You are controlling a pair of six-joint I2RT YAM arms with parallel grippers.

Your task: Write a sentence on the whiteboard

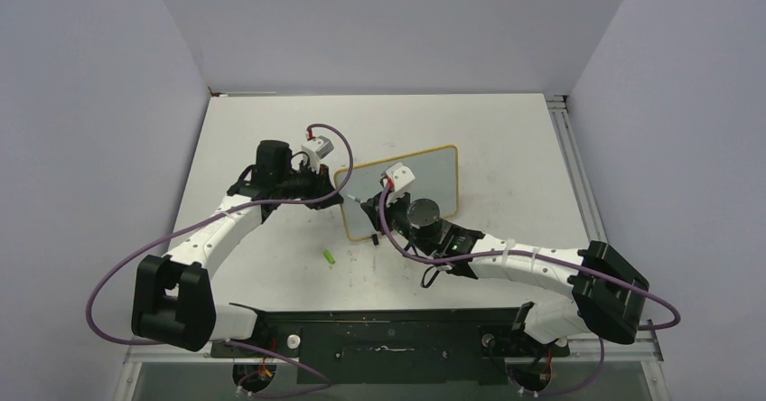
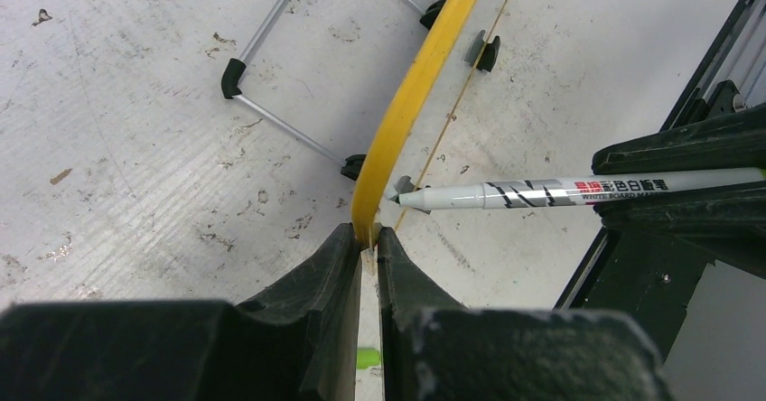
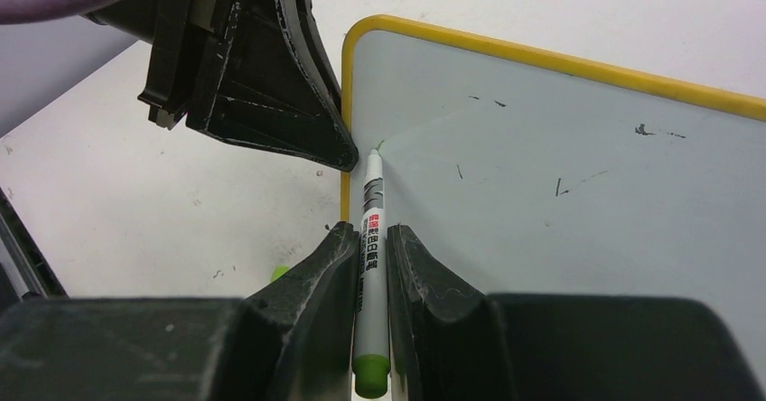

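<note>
the step in hand is the very start of the writing. the whiteboard (image 1: 434, 173) stands propped near the middle of the counter (image 1: 271, 130), on a thin wire stand (image 2: 271, 121) that shows behind it in the left wrist view. the left tool (image 2: 364, 247) is clamped on the yellow frame at the left edge of the board and holds it steady. the right tool (image 3: 370, 238) is closed on a marker (image 3: 371, 198), with the green end toward the wrist. the tip touches the board, or is just above it, at the far left edge of the writing face; i cannot tell which. of the sentence (image 3: 379, 144) only one short green stroke shows, just beside the tip. the rest of the face is bare, except for some small dark specks.

i judge that nearly all of the task remains. the next move calls for light, even pressure on the tip and small strokes running to the right, while the left tool keeps the board from sliding or tipping.

counted: one whiteboard, one wire stand, one marker, one loose green cap (image 1: 330, 257) lying on the counter near the board, and two tools, both gripping something.
</note>
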